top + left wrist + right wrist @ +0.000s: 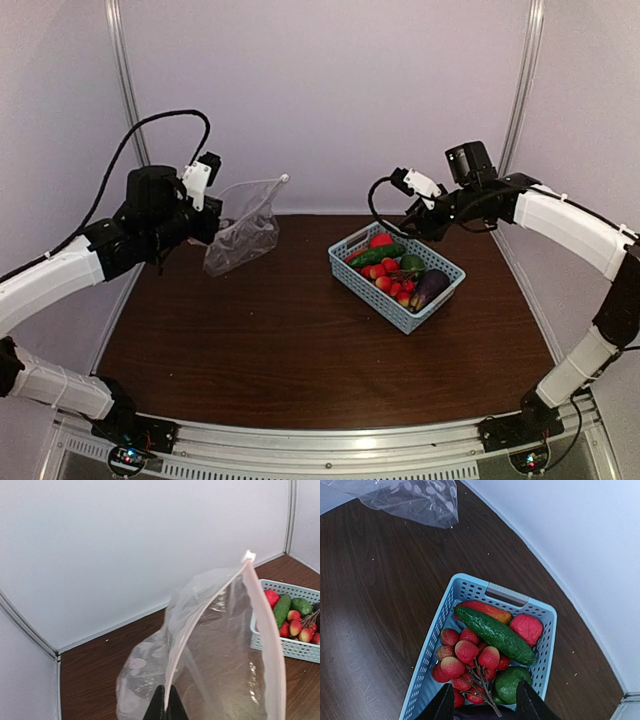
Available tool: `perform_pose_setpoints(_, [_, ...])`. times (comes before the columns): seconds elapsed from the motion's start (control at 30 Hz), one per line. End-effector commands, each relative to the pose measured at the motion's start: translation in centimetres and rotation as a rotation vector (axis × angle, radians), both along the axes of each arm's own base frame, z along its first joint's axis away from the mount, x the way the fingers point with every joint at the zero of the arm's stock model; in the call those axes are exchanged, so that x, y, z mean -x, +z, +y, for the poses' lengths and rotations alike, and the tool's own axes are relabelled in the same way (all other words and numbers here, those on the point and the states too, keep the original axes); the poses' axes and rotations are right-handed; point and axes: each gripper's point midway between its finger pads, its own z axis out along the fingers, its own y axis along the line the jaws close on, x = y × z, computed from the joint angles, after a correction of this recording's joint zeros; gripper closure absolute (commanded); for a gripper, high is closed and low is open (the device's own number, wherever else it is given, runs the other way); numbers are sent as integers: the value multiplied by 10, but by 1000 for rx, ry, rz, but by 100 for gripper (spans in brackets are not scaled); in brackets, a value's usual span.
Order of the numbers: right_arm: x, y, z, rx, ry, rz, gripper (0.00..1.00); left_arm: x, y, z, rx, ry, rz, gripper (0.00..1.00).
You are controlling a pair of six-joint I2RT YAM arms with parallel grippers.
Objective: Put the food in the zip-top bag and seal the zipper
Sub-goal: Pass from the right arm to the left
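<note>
Left pincer [167, 705]: clamped tight on the thin pale zipper strip [266, 630] of the clear spotted crinkly plastic bag [220, 665], whose mouth gapes above it.
Right pincer [485, 700]: half spread, gripping nothing.
Food: long green toy cucumber [495, 635] and red berry cluster [465, 655] directly beneath the right pincer, inside the light blue slotted plastic basket [427, 655].
Top view only: dark purple eggplant [430, 288] at the basket's near end; bag held up beside the left pincer, well apart from the basket.
</note>
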Motion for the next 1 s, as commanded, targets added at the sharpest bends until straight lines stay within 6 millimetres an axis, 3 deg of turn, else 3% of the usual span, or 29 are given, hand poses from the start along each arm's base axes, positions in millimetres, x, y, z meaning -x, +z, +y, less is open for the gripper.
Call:
perform_pose_setpoints(0.0, [-6,-29,-3,-165,-26,134,57,9,-41,-51,41,-269,49,100])
perform_pose_setpoints(0.03, [-3,-32,0,-187,-4,153,57,21,-53,-72,62,-388,96,100])
perform_pose_setpoints(0.13, [8,-20,16,-281,55,180,57,22,-77,-89,131,-408,214,100])
perform_pose_setpoints(0.2, [10,-14,35,-363,69,219,56,16,-86,-90,193,-369,245,100])
perform_pose_setpoints(0.37, [22,-40,108,-407,94,418,51,8,-95,-92,350,-300,266,100])
perform_pose_setpoints(0.5, [17,-59,149,-480,33,600,48,3,-86,-81,439,-219,236,100])
perform_pose_setpoints(0.7, [0,-49,184,-679,43,717,46,0,-62,-59,502,-104,148,100])
perform_pose_setpoints(0.87, [-7,-25,201,-841,107,768,45,4,-69,-67,538,-84,155,100])
perform_pose_setpoints(0.97, [0,-8,203,-920,175,795,45,6,-72,-70,558,-61,140,100])
